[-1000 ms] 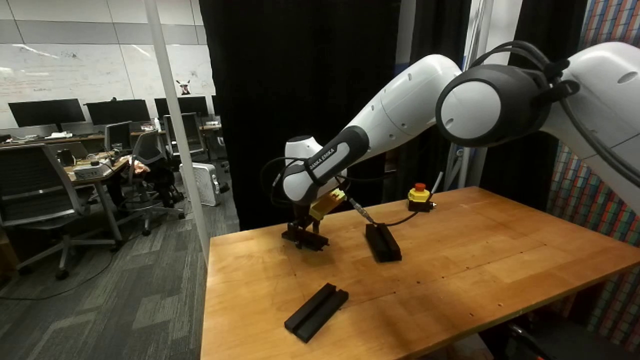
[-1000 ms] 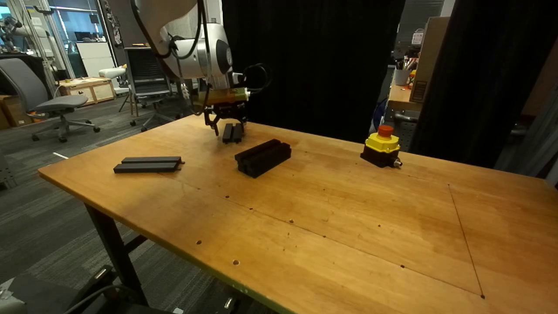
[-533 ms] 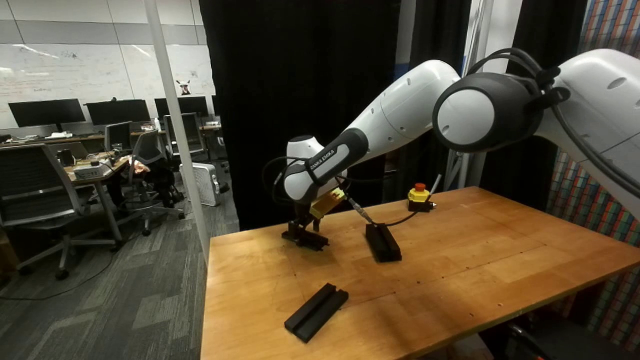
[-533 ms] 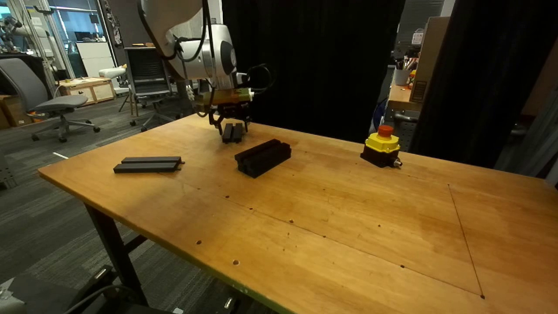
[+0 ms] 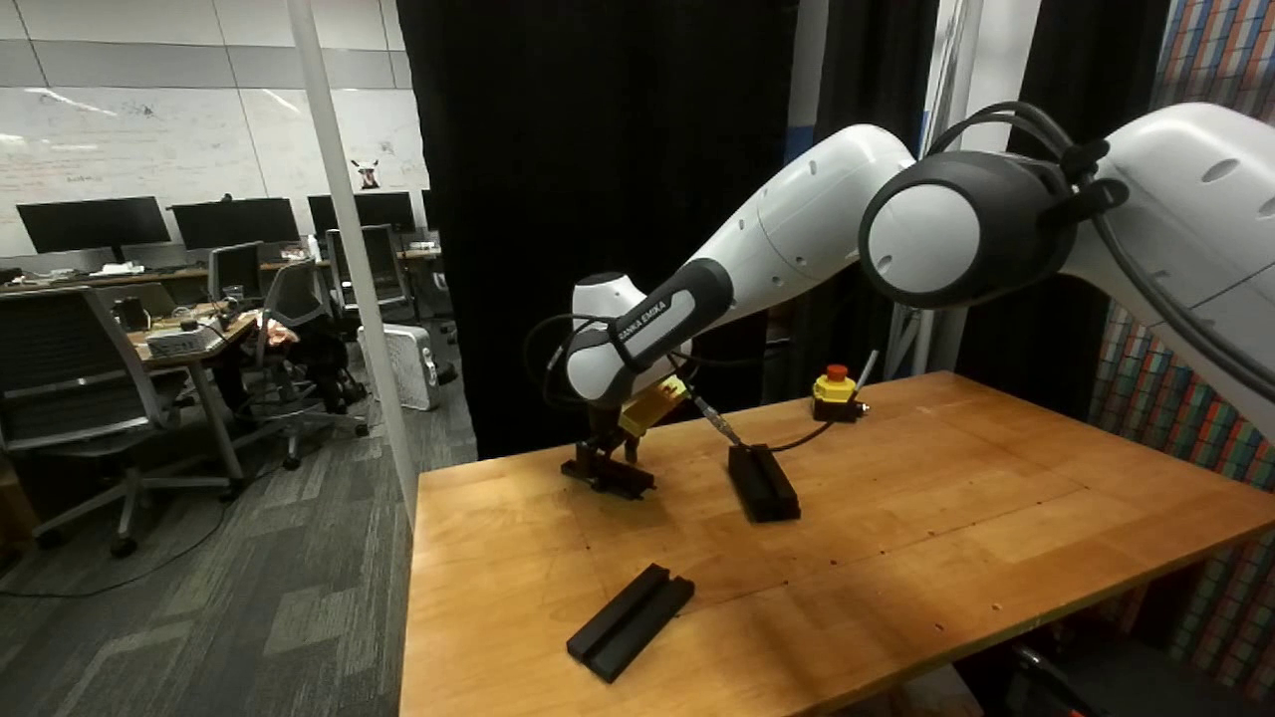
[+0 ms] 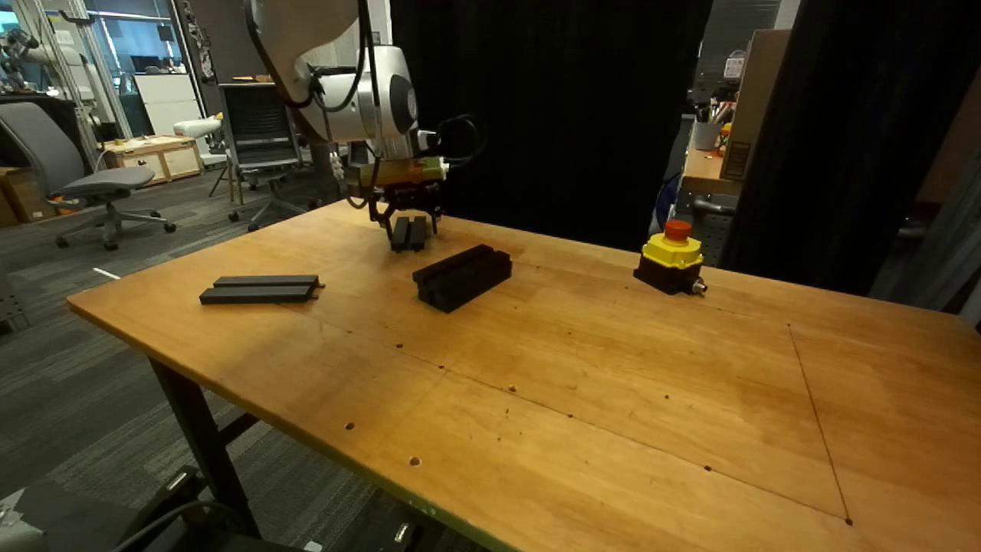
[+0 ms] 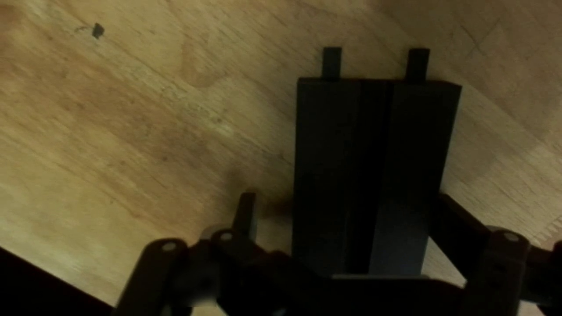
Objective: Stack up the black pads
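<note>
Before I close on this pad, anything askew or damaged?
The black pad looks off-centre between the jaws of the open gripper: in the wrist view, a gap shows at left, none visible at right. No visible damage.

The wrist view is dim and soft, the fingers (image 7: 461, 235) blurred and underlit between four and seven o'clock, the black pad (image 7: 333, 175) holding little detail. In an exterior view, glare streaks the whiteboard (image 5: 199, 139) at ten o'clock; soft shadows dull the surface (image 5: 857, 607).

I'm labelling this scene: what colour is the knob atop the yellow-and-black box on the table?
The knob is red, clearest in an exterior view.
</note>
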Robot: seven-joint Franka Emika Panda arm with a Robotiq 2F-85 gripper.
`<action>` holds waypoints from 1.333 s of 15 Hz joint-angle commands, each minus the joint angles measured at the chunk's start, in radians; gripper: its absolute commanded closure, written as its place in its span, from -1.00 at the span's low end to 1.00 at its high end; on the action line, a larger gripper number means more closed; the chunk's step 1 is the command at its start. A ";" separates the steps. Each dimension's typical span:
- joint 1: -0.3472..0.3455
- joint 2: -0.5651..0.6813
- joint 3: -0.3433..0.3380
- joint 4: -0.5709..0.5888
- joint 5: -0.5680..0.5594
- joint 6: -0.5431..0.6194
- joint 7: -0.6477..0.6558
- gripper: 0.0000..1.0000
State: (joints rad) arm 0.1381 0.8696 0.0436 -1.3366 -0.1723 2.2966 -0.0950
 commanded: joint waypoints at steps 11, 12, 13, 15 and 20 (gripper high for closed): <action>-0.058 -0.037 0.020 0.022 0.107 -0.136 -0.018 0.09; -0.064 -0.052 0.013 0.007 0.119 -0.133 0.007 0.09; -0.076 -0.073 0.013 -0.011 0.133 -0.136 0.022 0.09; -0.092 -0.106 0.005 -0.052 0.157 -0.115 0.059 0.09; -0.116 -0.219 -0.023 -0.221 0.200 -0.031 0.183 0.09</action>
State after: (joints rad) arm 0.0257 0.7601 0.0391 -1.4043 -0.0088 2.1943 0.0076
